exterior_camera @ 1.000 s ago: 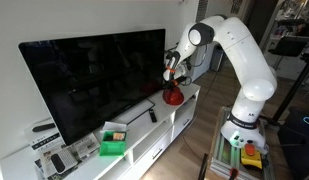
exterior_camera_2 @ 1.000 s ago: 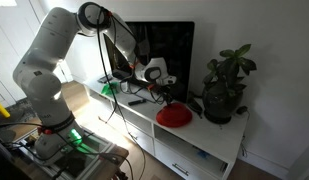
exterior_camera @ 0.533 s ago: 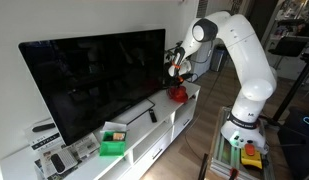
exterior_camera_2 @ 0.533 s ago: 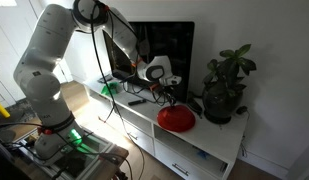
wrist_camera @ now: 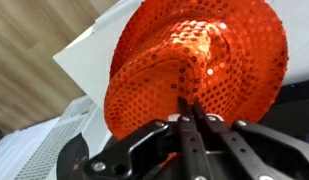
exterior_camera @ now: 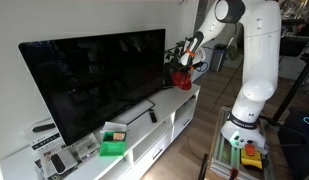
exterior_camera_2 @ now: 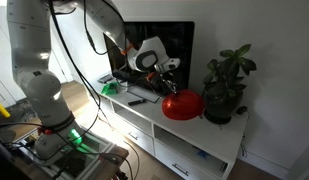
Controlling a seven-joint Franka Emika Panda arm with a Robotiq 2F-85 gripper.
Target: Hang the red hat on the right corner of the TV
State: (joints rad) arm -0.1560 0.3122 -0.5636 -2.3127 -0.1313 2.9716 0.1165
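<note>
The gripper (wrist_camera: 190, 108), fingers pinched shut on its crown, holds the red hat (wrist_camera: 199, 55) dangling just beneath it, above the white cabinet (exterior_camera: 164, 115), with the TV (exterior_camera: 94, 85) alongside.

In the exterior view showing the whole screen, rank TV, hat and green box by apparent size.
1. TV, by far the largest.
2-3. green box and hat look about alike; the box sits nearer the camera, so I won't rank them.

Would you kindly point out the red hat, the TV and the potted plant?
red hat (exterior_camera_2: 183, 105), in an exterior view, on its middle.
TV (exterior_camera: 94, 80), in an exterior view, on mid-screen.
potted plant (exterior_camera_2: 226, 76), in an exterior view, on its leaves.
</note>
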